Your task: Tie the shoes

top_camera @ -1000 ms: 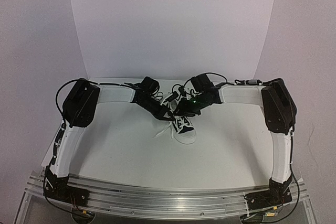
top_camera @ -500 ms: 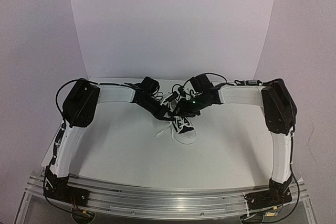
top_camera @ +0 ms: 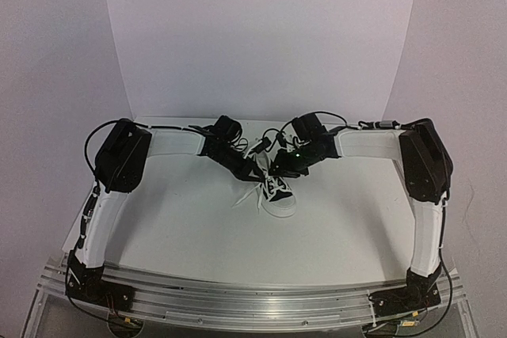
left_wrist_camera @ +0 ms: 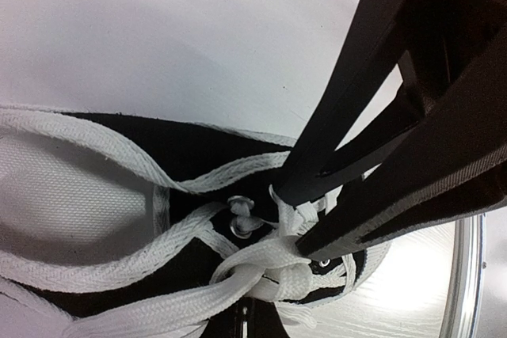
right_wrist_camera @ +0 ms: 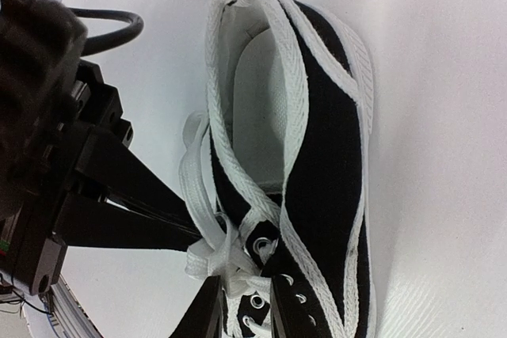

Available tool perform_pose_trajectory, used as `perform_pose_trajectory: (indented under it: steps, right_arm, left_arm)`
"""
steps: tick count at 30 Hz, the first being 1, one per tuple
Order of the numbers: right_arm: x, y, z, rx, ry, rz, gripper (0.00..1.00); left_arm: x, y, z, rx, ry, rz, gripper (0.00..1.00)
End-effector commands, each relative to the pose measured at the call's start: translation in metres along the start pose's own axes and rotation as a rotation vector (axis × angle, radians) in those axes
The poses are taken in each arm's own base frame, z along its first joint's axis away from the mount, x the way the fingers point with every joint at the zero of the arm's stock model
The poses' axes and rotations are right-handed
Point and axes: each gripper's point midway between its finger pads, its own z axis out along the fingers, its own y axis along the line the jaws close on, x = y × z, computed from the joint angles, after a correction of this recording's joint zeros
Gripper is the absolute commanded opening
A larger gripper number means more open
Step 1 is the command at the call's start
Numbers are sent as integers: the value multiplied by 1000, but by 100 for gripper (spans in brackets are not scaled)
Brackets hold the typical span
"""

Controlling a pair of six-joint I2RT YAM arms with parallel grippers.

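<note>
- White flat woven laces bunch at the top eyelets of the small black canvas sneaker with white rubber toe cap. It lies mid white worktop, between both arms, toe toward the arm bases.
- Left pincer: narrow, closed down on a lace strand right at the crossing.
- Right pincer: narrow, lace between its tips just beside the eyelets. I cannot tell whether it truly clamps.
- Judgement: knot-forming step. The crossing is present, no bow seen yet.
- To do it well: I should draw the two ends apart sideways, low and evenly, so the sneaker neither lifts nor swivels.
- Flat lace probably slips, so I will watch the left wrist view for creep.
- Risk: the pincers sit very close together, so I should separate them before any re-grip.
</note>
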Motion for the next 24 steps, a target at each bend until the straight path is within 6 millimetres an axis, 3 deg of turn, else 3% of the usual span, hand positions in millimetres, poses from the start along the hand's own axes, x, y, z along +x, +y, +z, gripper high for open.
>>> perform_pose_trajectory:
  steps: [1,8,20,24]
  right_arm:
    - [-19,17,-20,-29,-65,-23,24]
    - [-18,-1,-18,33,-77,16,19]
    - [-27,5,-30,18,-120,20,21]
    - [-21,-3,-22,34,-102,36,21]
  left_arm:
    - [-2,-3,12,6,-13,32,0]
    - [-1,-3,12,5,-11,30,0]
    - [2,-4,12,9,-6,28,0]
    - [2,-4,12,9,-6,29,0]
